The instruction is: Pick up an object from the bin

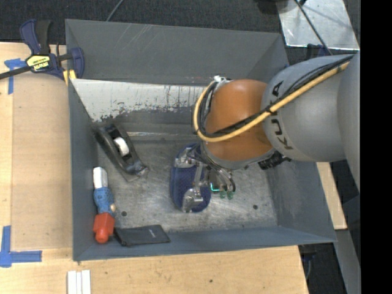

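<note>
Much of the gripper (pixel 209 191) is hidden beneath the orange cover (pixel 236 118) on the wrist and the grey arm (pixel 318 115), which comes in from the right and blocks the far right part of the bin (pixel 177 54) floor. Only some metal parts and a small green light are seen below the cover, and whether the claw is open or closed, or has hold of anything, cannot be told. The right edge of the dark blue object (pixel 182 187) is overlapped by the gripper, so its full outline cannot be made out. A dark grey tape dispenser (pixel 119 149) with a white roll is seen lying at an angle on the far left of the floor. A stick-shaped item (pixel 103 199) with white, blue and red-orange sections is laid along the left wall. Just beside its near end, a flat black piece (pixel 142 234) is set against the near wall. All three are well apart from the gripper. The dark blue object is found about the middle of the floor, directly at the gripper; it is rounded, with a soft, cloth-like look, and paler at its far end.
</note>
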Robot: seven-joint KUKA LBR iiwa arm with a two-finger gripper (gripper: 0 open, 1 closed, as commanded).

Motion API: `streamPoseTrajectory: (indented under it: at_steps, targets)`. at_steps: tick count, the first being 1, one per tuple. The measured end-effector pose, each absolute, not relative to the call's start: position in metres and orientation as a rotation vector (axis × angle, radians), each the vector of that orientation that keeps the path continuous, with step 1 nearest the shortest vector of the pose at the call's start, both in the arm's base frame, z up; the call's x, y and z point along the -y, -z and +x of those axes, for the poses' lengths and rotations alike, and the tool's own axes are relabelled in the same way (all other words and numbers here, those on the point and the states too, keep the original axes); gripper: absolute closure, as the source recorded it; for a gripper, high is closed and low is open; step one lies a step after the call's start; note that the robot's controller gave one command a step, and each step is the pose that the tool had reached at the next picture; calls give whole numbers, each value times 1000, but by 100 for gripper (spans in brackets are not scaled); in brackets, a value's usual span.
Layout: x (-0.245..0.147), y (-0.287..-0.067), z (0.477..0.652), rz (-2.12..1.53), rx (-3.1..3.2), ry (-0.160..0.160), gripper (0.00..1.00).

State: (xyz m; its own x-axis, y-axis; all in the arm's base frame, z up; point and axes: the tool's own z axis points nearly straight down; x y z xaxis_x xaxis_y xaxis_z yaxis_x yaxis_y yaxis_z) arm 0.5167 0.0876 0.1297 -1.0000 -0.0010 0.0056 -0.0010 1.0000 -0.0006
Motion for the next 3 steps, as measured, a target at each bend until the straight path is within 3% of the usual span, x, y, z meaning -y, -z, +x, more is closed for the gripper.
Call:
streamPoseTrajectory:
  at_steps: [1, 2, 3]
  targets:
    - [-45, -77, 540, 144, 3145, 19, 0]
    - [-46, -79, 540, 147, 3147, 17, 100]
    - [-17, -166, 542, -374, 3127, 1, 100]
